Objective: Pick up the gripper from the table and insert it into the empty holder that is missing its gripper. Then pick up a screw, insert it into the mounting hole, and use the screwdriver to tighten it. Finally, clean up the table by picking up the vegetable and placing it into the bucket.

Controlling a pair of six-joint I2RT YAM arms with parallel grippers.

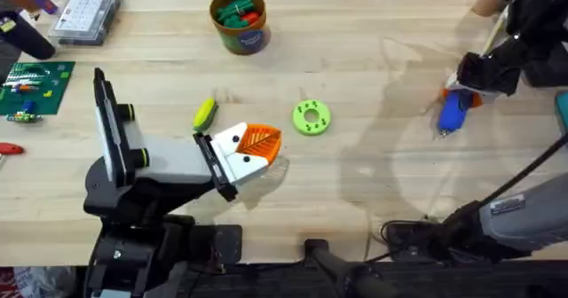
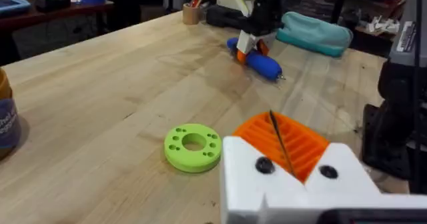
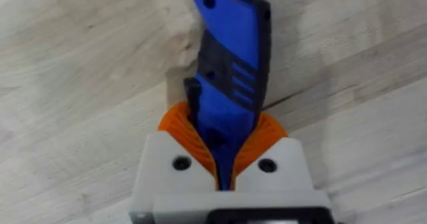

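Clamping the blue screwdriver (image 3: 230, 64) between its orange ribbed pads (image 3: 179, 127), the right gripper (image 1: 463, 98) sits at the table's (image 1: 373, 192) right side, the tool lying on the wood. Near the middle, the left gripper (image 1: 253, 149) has its orange pads pressed together with nothing between them. Just beside it lies the yellow-green vegetable (image 1: 205, 113), with the lime-green ring (image 1: 311, 117) close by. At the far edge stands the orange-brown bucket (image 1: 240, 34)
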